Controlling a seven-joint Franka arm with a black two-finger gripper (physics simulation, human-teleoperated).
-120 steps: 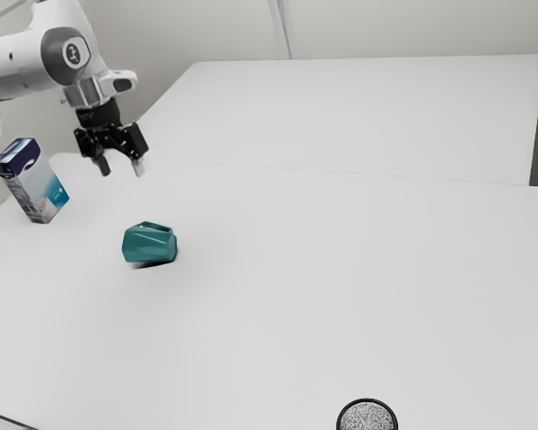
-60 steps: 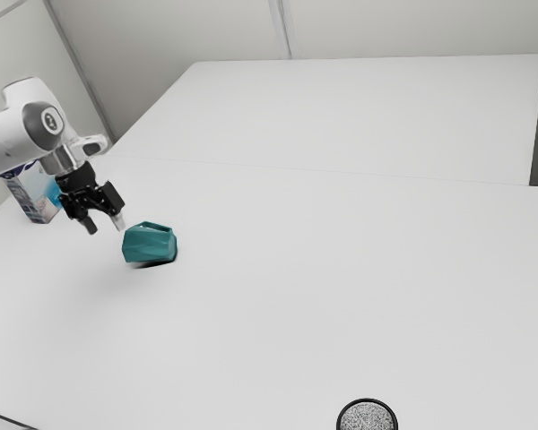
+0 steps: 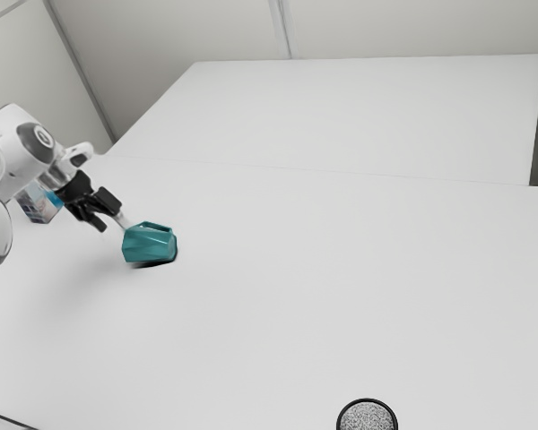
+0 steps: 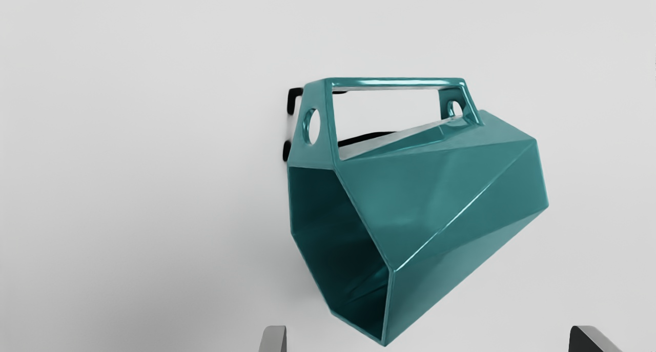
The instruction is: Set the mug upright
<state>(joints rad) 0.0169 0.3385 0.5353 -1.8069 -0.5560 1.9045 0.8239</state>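
The mug (image 4: 435, 203) lies on its side on the table (image 3: 296, 313), with the handle (image 4: 397, 83) upward. The gripper (image 3: 114, 226) is near its open mouth (image 4: 341, 239), fingers spread wide and pinching nothing. If one finger pushes the rim, the mug may roll; its slanted faces could also make the grip slip.

A teal, glossy, faceted mug (image 4: 441, 198) lay on its side on a smooth, pale grey-white table (image 4: 128, 137), its angular open mouth showing a dark interior. Its straight-edged teal handle (image 4: 397, 83), pierced by round holes, was on the side away from the grey-and-black fingers (image 4: 274, 339). These stood wide apart, a rim corner near the gap between them.
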